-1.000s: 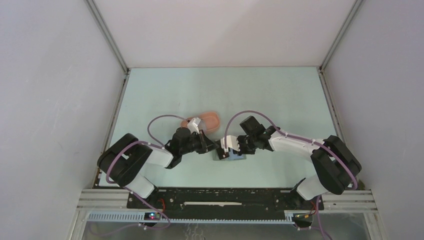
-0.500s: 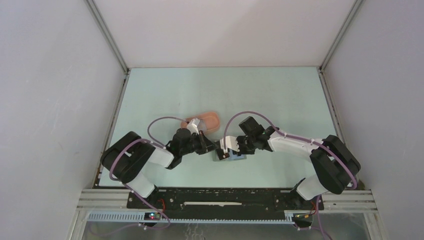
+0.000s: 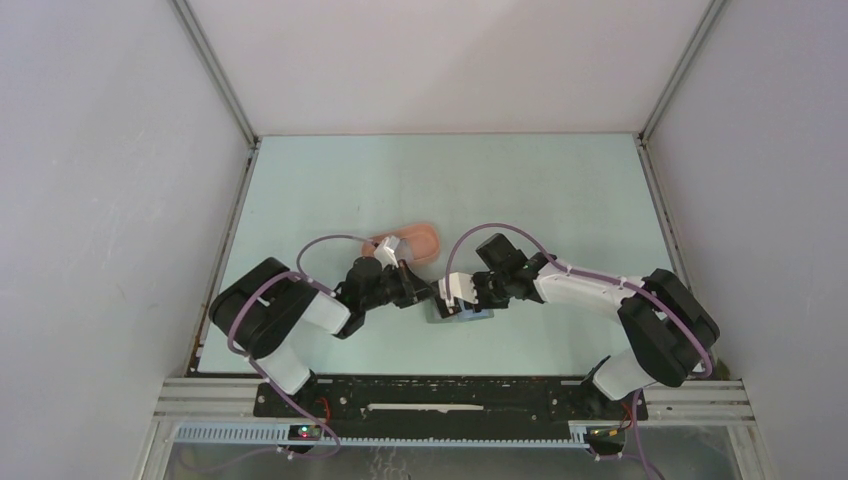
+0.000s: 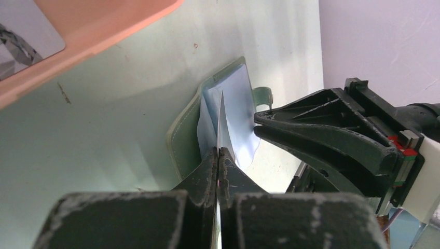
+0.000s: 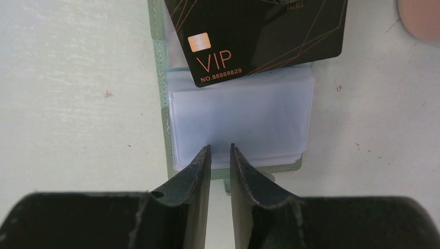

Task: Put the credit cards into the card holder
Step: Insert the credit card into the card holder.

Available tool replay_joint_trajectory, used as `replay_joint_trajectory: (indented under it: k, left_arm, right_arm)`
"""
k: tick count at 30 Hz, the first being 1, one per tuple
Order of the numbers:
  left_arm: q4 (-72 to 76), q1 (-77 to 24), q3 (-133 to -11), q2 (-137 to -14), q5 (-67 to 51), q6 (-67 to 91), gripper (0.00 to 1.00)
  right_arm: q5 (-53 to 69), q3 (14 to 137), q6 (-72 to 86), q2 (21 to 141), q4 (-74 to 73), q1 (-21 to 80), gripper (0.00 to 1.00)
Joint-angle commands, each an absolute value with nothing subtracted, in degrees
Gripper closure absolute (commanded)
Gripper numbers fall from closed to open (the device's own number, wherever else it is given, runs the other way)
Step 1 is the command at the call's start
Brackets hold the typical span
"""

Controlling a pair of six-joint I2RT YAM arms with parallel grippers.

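Note:
The card holder (image 5: 238,122) lies open on the table, clear sleeves up, its grey-green cover (image 4: 182,142) underneath. A black VIP credit card (image 5: 259,31) hangs over the holder's far end, its lower edge at the sleeves. My left gripper (image 4: 219,150) is shut on this card, which shows edge-on (image 4: 221,116) in the left wrist view. My right gripper (image 5: 220,149) stands narrowly open with nothing between its fingers, its tips at the holder's near edge above the small tab. From above, both grippers (image 3: 428,293) (image 3: 452,297) meet over the holder (image 3: 468,314).
A pink oblong tray (image 3: 420,240) sits just behind the left gripper, and another card (image 4: 23,28) lies in it. Its corner (image 5: 420,15) shows in the right wrist view. Grey walls enclose the table on three sides.
The left arm has crept slightly right toward the holder with the card. The right gripper has hardly moved.

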State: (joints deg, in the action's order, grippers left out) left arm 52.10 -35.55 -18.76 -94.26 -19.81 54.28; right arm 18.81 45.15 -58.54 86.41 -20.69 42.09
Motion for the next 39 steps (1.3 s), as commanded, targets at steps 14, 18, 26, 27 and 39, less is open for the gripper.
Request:
replay_joint_trajectory:
  k: [14, 18, 26, 27, 39]
  left_arm:
    - [51.6, -35.6, -18.0, -95.1, -17.9, 55.2, 1.0]
    - [50.3, -36.0, -18.9, -95.4, -17.2, 55.2, 1.0]
    - [50.3, -36.0, -18.2, -93.7, -14.1, 54.5, 1.0]
    - [50.3, -36.0, -18.3, -93.6, -14.1, 54.4, 1.0]
    - [54.1, -36.4, -19.0, -96.5, -15.3, 55.7, 1.0]
  right_arm:
    - [18.5, 45.7, -59.3, 87.7, -21.3, 43.3, 0.71]
    - [18.3, 45.7, -59.3, 87.8, -21.3, 43.5, 0.71]
    - [18.4, 45.7, -59.4, 87.7, -21.3, 43.8, 0.71]
    - [18.4, 45.7, -59.4, 87.6, -21.3, 43.8, 0.71]
    - [18.4, 45.7, -59.5, 87.4, -21.4, 43.9, 0.71]
